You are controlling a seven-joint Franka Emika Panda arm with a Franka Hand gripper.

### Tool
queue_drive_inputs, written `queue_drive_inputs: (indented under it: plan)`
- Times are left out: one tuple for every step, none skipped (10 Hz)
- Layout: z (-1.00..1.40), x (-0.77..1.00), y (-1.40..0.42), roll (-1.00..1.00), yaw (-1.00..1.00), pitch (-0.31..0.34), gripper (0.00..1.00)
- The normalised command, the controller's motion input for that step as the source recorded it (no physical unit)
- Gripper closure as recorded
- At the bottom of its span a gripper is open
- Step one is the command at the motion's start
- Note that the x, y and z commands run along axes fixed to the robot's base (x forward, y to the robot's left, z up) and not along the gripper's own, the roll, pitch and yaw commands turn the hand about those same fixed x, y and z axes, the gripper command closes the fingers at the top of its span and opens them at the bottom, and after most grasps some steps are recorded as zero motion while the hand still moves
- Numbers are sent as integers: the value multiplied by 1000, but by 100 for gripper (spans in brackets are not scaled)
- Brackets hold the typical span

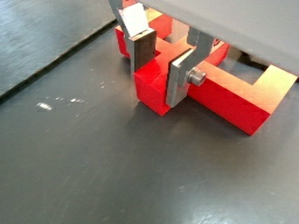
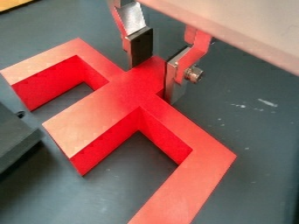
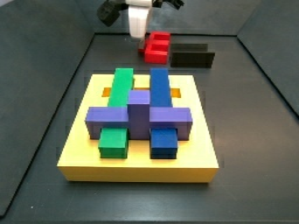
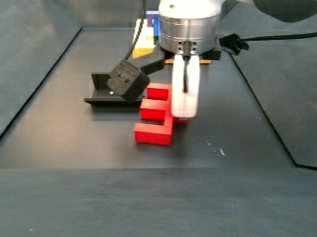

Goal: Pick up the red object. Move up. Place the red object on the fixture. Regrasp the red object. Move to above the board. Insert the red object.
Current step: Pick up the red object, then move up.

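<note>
Red object point(image 2: 128, 109) lies flat on the dark worktop point(image 1: 105, 166), directly beneath the end effector point(image 2: 163, 54), whose silver fingers point(image 1: 181, 74) straddle its centre stub. Both wrist views show the dark pads on either side of the stub, yet whether they press on the plastic or stand just clear cannot be told. A side view from the front shows what the wrist cameras miss: the black fixture point(image 4: 118, 85) standing just beside the red object, with the end effector point(image 4: 183, 97) reaching down over the block. Another side view takes in the yellow board point(image 3: 140, 149), well apart from the end effector and bearing purple, green and blue blocks.
</note>
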Motion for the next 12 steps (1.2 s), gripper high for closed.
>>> queue_drive_inputs:
  plan:
    - [0,0,0,0,0,0,100]
    - [0,0,0,0,0,0,100]
    - [0,0,0,0,0,0,100]
    - [0,0,0,0,0,0,100]
    - [0,0,0,0,0,0,100]
    - [0,0,0,0,0,0,100]
    - [0,0,0,0,0,0,100]
    - [0,0,0,0,0,0,100]
    - [0,0,0,0,0,0,100]
    - [0,0,0,0,0,0,100]
    - [833,0,0,0,0,0,100]
    - [887,52,18,3,5,-26,100]
